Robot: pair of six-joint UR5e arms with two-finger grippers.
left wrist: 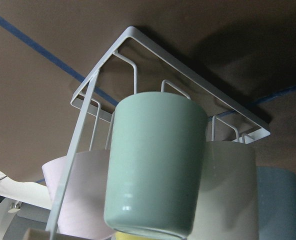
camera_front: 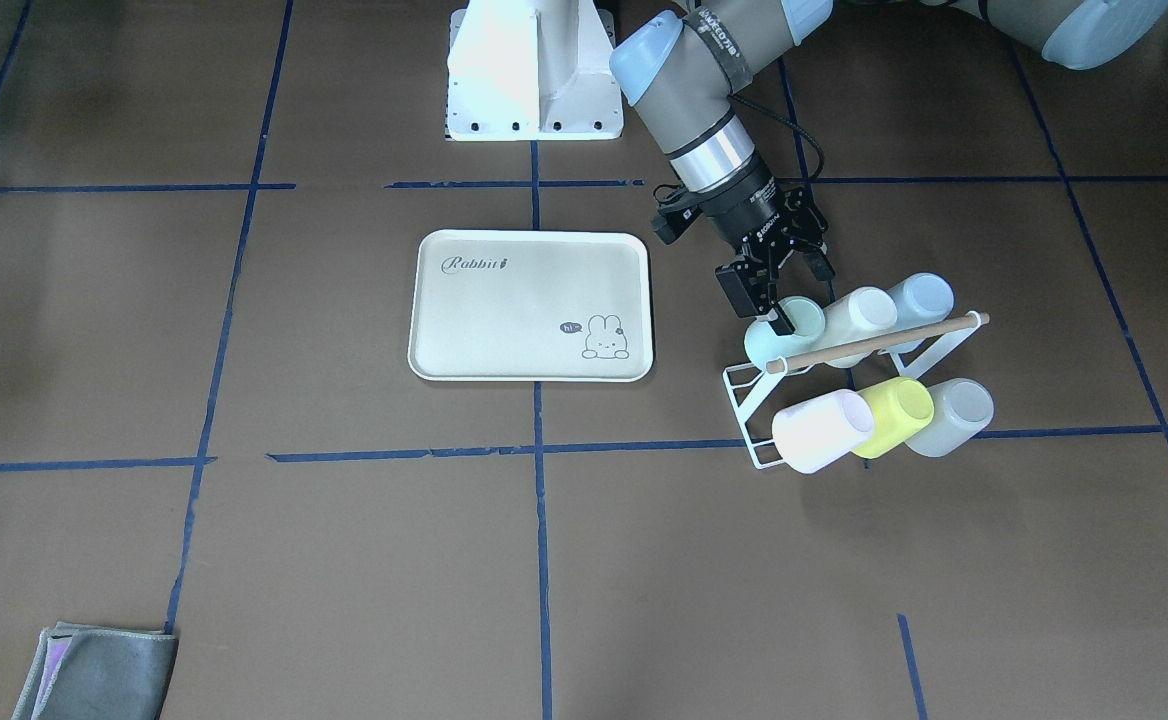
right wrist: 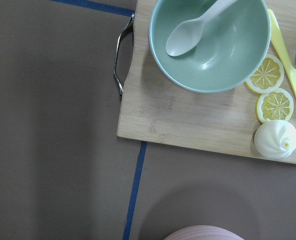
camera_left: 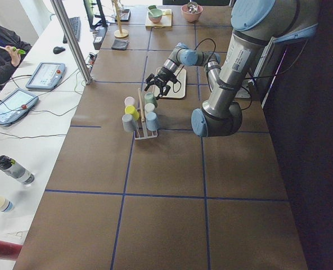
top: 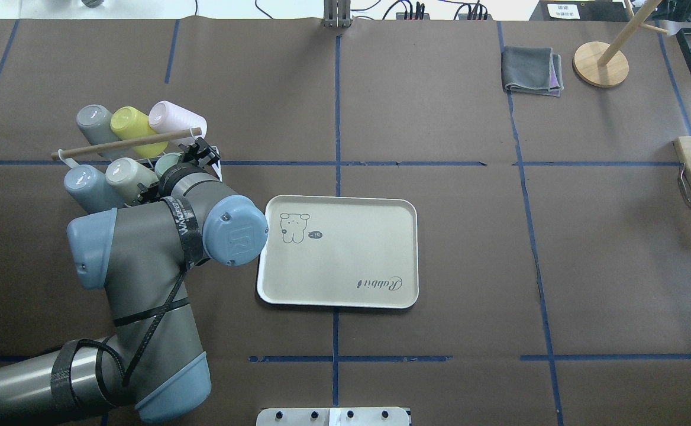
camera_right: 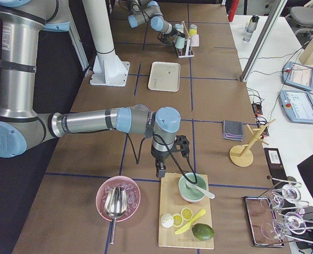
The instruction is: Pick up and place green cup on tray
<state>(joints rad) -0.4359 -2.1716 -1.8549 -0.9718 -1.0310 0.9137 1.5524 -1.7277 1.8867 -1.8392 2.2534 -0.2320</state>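
The green cup [camera_front: 782, 342] is a pale mint tumbler lying tilted on a peg of the white wire rack [camera_front: 744, 400], at the rack's end nearest the tray. It fills the left wrist view [left wrist: 155, 165], still on its peg. My left gripper [camera_front: 779, 300] is at the cup's bottom end, open, with a finger on either side of it. The cream tray [camera_front: 524, 310] with "Rabbit" script lies flat beside the rack and holds nothing. My right gripper [camera_right: 160, 170] hovers far away by a cutting board; it is open.
The rack also holds a cream cup [camera_front: 859, 312], a pale blue cup [camera_front: 919, 298], a pinkish-white cup [camera_front: 822, 430], a yellow-green cup [camera_front: 894, 415] and a grey cup [camera_front: 949, 415], under a wooden rod [camera_front: 874, 342]. A cutting board [right wrist: 188, 115] carries a bowl [right wrist: 210, 45].
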